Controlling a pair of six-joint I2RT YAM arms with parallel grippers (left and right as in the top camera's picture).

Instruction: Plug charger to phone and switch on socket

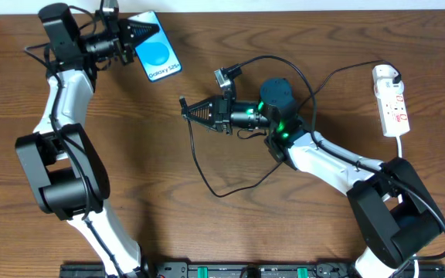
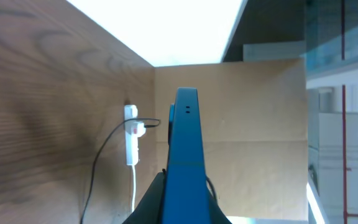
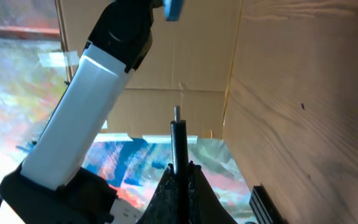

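While both arms hold something, table [image 1: 207,232]: brown wood.
socket [image 1: 393,108]: right edge, adapter [image 1: 385,75] plugged in.
phone [image 1: 161,58]: far-left corner, screen up.
left gripper [image 1: 151,32]: clamped on phone.
right gripper [image 1: 187,106]: mid-table, pinching charger [image 3: 177,143] tip, pointed at left edge.

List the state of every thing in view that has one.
phone: screen lit, clamped in the left claw, nothing plugged into it.
charger: adapter end sits in the socket, and the plug tip is held by the right claw, apart from the phone.
socket: adapter plugged in; switch position cannot be told.
left claw: shut on the phone.
right claw: shut on the charger.
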